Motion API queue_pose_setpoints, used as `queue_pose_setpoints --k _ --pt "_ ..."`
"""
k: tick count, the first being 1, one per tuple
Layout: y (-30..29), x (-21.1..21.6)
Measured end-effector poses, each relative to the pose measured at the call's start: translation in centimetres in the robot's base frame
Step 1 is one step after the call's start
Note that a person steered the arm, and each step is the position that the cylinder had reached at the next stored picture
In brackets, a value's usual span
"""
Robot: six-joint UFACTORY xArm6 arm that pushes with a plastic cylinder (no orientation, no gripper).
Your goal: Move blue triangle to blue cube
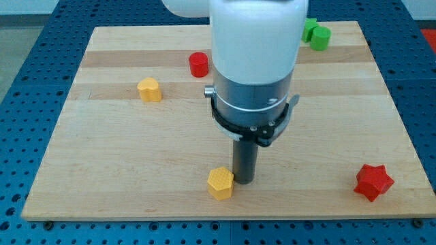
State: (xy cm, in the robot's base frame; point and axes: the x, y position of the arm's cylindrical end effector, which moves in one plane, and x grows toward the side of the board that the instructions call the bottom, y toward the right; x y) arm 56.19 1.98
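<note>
Rod tip [244,181] resting on the pale wooden surface [102,170], just beside a yellow hexagonal plastic block [220,183]. No fingers fitted. Blue triangle and blue cube unseen, possibly behind the arm. Such blocks likely slide lightly; push a flat side.

This looks like a robotics lab bench. A pale wooden board [102,170] lies on a blue perforated metal table [27,41] with a regular grid of mounting holes, the kind used for fixing test equipment. Above the board's middle hangs a white and silver industrial arm [253,61], ending in a dark rod.
</note>
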Motion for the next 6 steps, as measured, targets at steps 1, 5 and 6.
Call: queue_pose_setpoints --k 1,5,6 --pt "-1.3 -7.6" --pt "-4.1 -23.3" --pt "-4.6 -23.9"
